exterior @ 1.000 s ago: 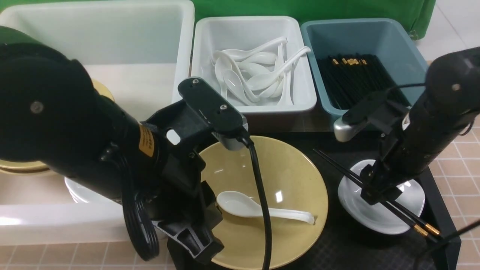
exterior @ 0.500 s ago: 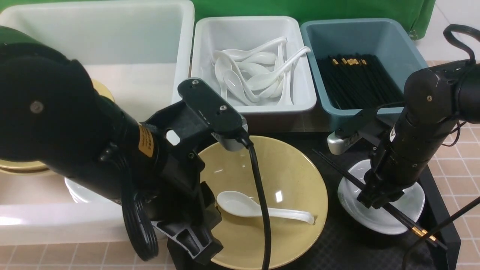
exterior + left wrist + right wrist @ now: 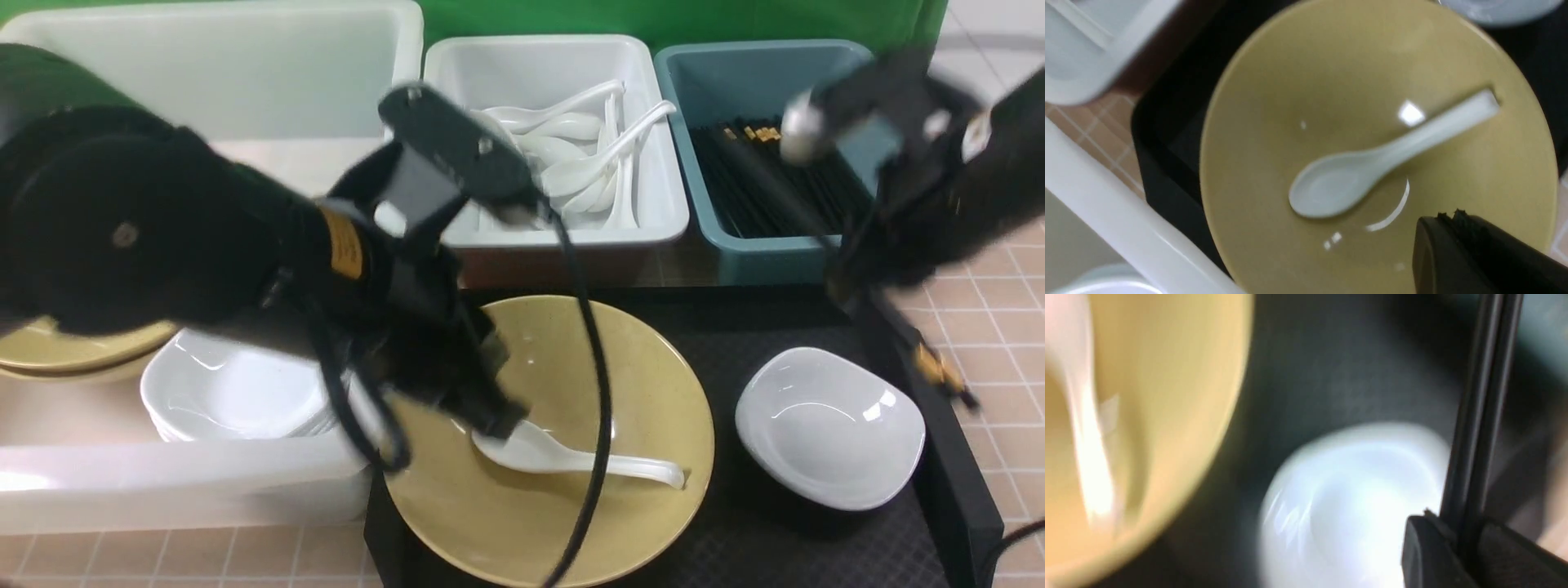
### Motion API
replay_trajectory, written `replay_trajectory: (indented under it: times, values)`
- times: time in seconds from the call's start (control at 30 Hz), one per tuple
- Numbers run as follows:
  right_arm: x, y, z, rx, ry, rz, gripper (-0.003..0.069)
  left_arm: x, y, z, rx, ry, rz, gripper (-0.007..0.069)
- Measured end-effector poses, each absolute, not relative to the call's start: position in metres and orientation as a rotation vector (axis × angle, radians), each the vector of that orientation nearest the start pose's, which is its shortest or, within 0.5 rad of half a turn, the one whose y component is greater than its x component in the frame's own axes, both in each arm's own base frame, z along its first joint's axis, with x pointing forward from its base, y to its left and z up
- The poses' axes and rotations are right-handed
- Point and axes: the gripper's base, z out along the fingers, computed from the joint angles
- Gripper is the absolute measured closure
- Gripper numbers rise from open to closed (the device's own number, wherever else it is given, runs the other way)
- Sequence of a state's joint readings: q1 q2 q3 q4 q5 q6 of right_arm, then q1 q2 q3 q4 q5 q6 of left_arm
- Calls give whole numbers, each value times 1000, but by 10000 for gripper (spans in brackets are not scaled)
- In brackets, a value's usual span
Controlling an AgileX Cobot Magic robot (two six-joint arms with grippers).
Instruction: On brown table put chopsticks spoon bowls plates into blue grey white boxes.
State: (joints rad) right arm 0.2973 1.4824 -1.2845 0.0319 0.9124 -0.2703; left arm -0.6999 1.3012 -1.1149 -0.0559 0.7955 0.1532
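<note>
A white spoon (image 3: 571,459) (image 3: 1355,175) lies in the yellow bowl (image 3: 645,392) (image 3: 1331,81) on the black tray. My left gripper (image 3: 498,420) (image 3: 1447,216) hovers beside the spoon's scoop, shut and holding nothing. My right gripper (image 3: 857,278) (image 3: 1466,526) is blurred in the front view. It is shut on a pair of black chopsticks (image 3: 931,363) (image 3: 1482,416), held in the air between the white plate (image 3: 829,425) (image 3: 1355,498) and the blue box (image 3: 767,73). The plate sits bare on the tray.
The grey box (image 3: 539,57) holds several spoons, and the blue box holds several chopsticks. The big white box (image 3: 245,90) at the left holds yellow bowls (image 3: 65,351) and stacked white plates (image 3: 229,392). The black tray (image 3: 735,523) rests on the brown table (image 3: 1004,327).
My right gripper shut on the chopsticks lying across the white plate and lifted them up and back toward the blue box. My left arm rose, its gripper now by the spoon's scoop.
</note>
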Motion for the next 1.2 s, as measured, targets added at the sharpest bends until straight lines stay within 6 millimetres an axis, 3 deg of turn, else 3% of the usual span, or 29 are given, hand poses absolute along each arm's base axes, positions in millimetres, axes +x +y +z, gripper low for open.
replay_trajectory:
  times: [0.1,0.13,0.2,0.27,0.43,0.5,0.53,0.63,0.7,0.8,0.9,0.97,1.13,1.17,1.2]
  values:
    - [324,84,346,-535,2378,56,501,231,-176,340,867,2229,-313,635]
    - [345,79,354,-436,2318,63,501,250,-173,351,769,2176,-329,635]
    - [361,77,356,-367,2275,74,501,264,-172,358,707,2138,-340,635]
    - [392,77,352,-285,2230,90,501,284,-169,373,605,2058,-366,635]
    - [455,84,319,-206,2208,117,501,295,-170,380,573,2030,-380,635]
    - [465,86,311,-206,2215,117,501,295,-170,379,588,2043,-374,635]
    - [479,89,296,-207,2243,116,501,293,-170,377,613,2062,-364,635]
    - [495,91,277,-212,2308,111,482,290,-168,373,662,2105,-341,635]
    - [500,90,270,-206,2369,107,434,285,-165,375,684,2121,-323,635]
    - [497,85,276,-194,2456,98,329,272,-158,387,700,2116,-305,635]
    - [483,80,295,-283,2544,58,244,250,-143,404,724,2093,-260,635]
    - [471,82,309,-345,2580,46,220,238,-136,404,732,2099,-248,635]
    - [426,111,356,-595,2539,82,209,188,-109,385,741,2157,-253,635]
    - [425,114,355,-609,2542,87,209,186,-108,383,741,2161,-254,635]
    - [404,131,366,-721,2504,125,209,170,-99,374,744,2199,-258,635]
